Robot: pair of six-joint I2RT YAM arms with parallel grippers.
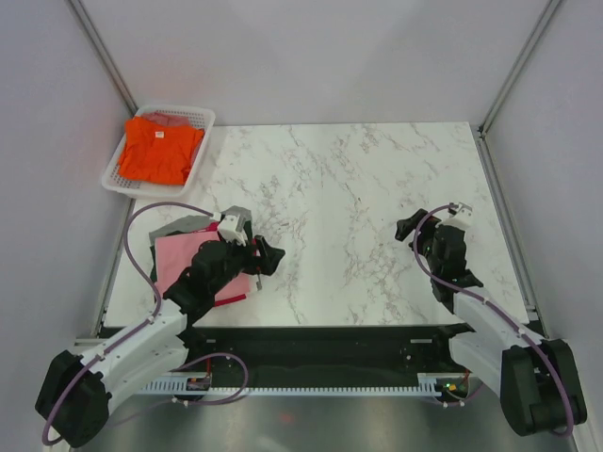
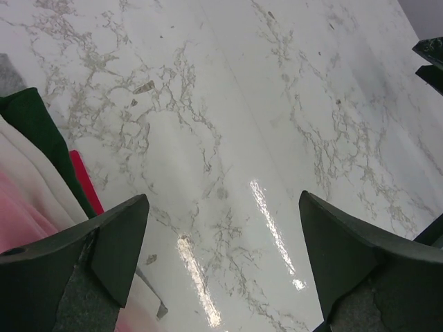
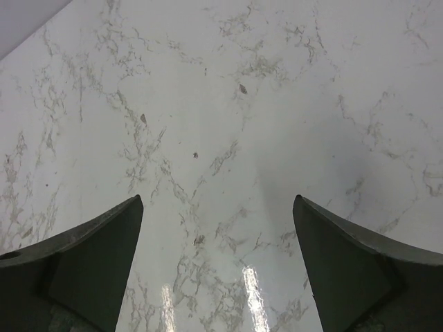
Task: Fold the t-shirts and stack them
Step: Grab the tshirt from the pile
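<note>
Top cam: left gripper (image 1: 268,256) is spread wide w/ nothing between the fingers. It hangs over bare marble just right of the shirt stack at the near-left of the table (image 1: 358,179). Right gripper (image 1: 415,229) is likewise wide & empty, over the right half of the table, well apart from any cloth.

The stack has a pink t-shirt (image 1: 179,259) flat on top, partly hidden under my left arm. A grey t-shirt (image 1: 179,224) pokes out at the stack's far edge, and a red strip (image 1: 237,296) shows at the near edge. At the far-left corner sits the white mesh basket (image 1: 115,181) w/ an orange t-shirt (image 1: 158,149) lying in it. A bit of rose cloth (image 1: 168,117) peeks out behind the orange one.

Left wrist cam: left gripper (image 2: 223,207) has both fingers far apart w/ nothing gripped, only glossy marble between them. Along the left edge I see layered cloth edges: dark green cloth (image 2: 34,121), cream cloth (image 2: 31,173) next to it, pink (image 2: 17,221) lowest in frame. A thin red edge (image 2: 84,181) runs beside the green. The left finger (image 2: 104,242) sits just beside these layers; can't tell if it touches them.

Right wrist cam: right gripper (image 3: 219,204) has its fingers wide, holding nothing. Only veined marble shows below & between them, no cloth anywhere in this view.
</note>
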